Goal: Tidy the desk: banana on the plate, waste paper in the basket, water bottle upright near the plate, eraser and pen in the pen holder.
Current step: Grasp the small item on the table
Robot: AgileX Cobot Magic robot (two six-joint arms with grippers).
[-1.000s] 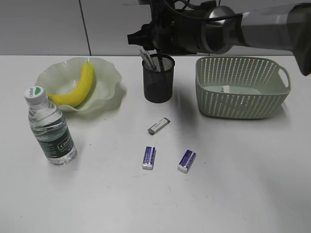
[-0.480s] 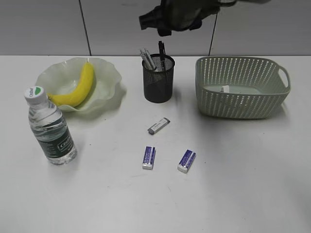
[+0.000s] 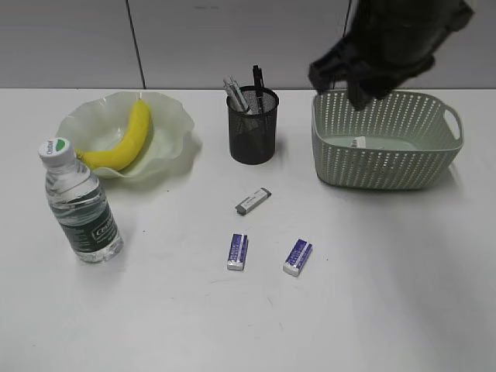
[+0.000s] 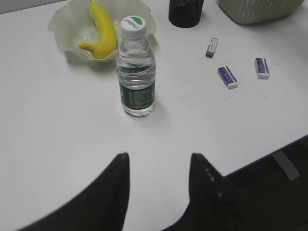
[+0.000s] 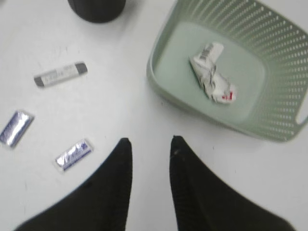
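The banana [image 3: 130,133] lies on the wavy green plate [image 3: 177,115]. The water bottle [image 3: 79,203] stands upright in front of the plate. Pens [image 3: 256,78] stick out of the black mesh pen holder [image 3: 253,130]. Three erasers lie on the desk: a grey one [image 3: 253,201] and two purple ones [image 3: 238,252] [image 3: 297,257]. The waste paper [image 5: 211,72] sits in the basket [image 3: 384,159]. My right gripper [image 5: 150,140] hangs open and empty over the basket's left end. My left gripper [image 4: 159,156] is open and empty, high over the desk's near edge, short of the bottle [image 4: 137,72].
The desk's front edge [image 4: 269,149] drops off just right of my left gripper. A grey wall runs behind the desk. The right arm [image 3: 395,39] hangs dark above the basket's back left corner.
My right gripper has risen from the pen holder, leaving a black pen standing in it, and has swung right to above the basket. The left arm has not moved.
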